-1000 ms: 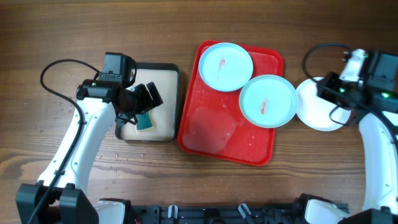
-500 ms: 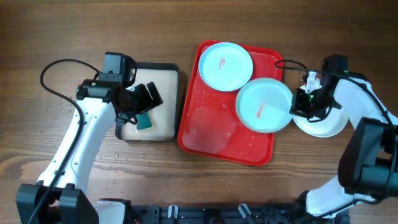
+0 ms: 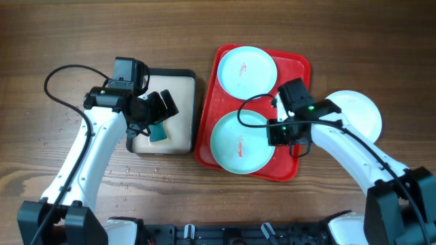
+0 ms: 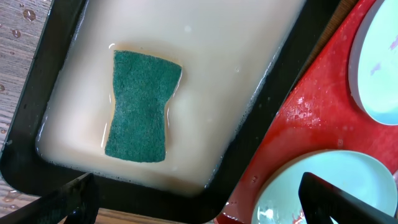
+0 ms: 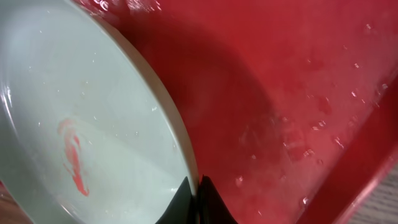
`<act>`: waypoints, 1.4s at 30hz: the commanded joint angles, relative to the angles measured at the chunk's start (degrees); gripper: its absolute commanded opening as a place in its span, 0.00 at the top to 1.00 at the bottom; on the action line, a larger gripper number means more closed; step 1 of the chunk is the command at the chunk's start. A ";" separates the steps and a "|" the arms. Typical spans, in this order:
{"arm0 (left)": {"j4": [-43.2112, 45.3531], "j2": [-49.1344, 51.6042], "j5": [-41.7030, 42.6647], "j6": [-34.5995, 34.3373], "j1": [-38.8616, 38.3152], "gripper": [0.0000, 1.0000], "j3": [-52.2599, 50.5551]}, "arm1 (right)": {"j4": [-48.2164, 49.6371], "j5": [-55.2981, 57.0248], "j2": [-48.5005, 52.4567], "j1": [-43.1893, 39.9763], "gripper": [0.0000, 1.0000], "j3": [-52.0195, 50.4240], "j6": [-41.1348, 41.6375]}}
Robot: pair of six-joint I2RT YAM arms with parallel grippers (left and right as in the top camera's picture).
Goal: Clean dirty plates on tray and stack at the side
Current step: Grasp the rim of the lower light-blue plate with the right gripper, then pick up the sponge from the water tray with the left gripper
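Rim pinched in the right claw (image 5: 194,188), the smeared plate (image 5: 74,124) spreads leftward (wet, stiff, probably slippery; edge hold suits).

Two pale-blue plates (image 3: 246,71), red-smeared; white plate (image 3: 361,112); red tray (image 3: 296,68); green sponge (image 4: 140,106); cream, black-rimmed tray (image 4: 217,62).

Wood-grain table (image 3: 68,27), a few water drops on its left side. Sitting straight on it: red tray (image 3: 294,64), black-rimmed tray (image 3: 178,95), white plate (image 3: 357,112).
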 commanded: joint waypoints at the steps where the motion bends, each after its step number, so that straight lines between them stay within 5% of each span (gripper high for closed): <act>1: 0.11 -0.50 0.66 0.24 0.37 0.00 0.85 | 1.09 1.29 0.48 0.96 0.95 0.20 -3.58; 11: 0.11 -0.50 0.66 0.26 0.37 0.00 0.85 | 3.58 8.31 4.26 0.92 0.94 0.31 1.36; 25: 0.11 -0.50 0.66 0.26 0.37 0.00 0.85 | -2.12 8.22 -2.82 0.04 0.82 1.97 1.09; 28: 5.86 -0.50 1.49 -1.44 0.20 0.00 0.85 | -2.62 6.34 -2.82 0.04 0.81 1.97 1.31; 30: 3.48 0.83 -4.50 -2.40 0.00 0.00 0.76 | -2.71 6.34 -2.82 0.04 0.81 1.97 1.31; 33: -1.99 4.63 -10.69 -9.05 0.00 0.30 -0.57 | -2.40 6.34 -2.82 0.04 0.80 1.97 1.36; 39: 6.56 14.99 -6.34 -8.76 -0.02 0.92 -8.83 | -0.63 6.34 -2.82 0.04 0.76 1.95 1.38; 42: 8.76 17.62 -5.73 -5.01 -1.22 0.92 -9.18 | -0.63 6.34 -2.82 0.04 0.76 1.97 1.38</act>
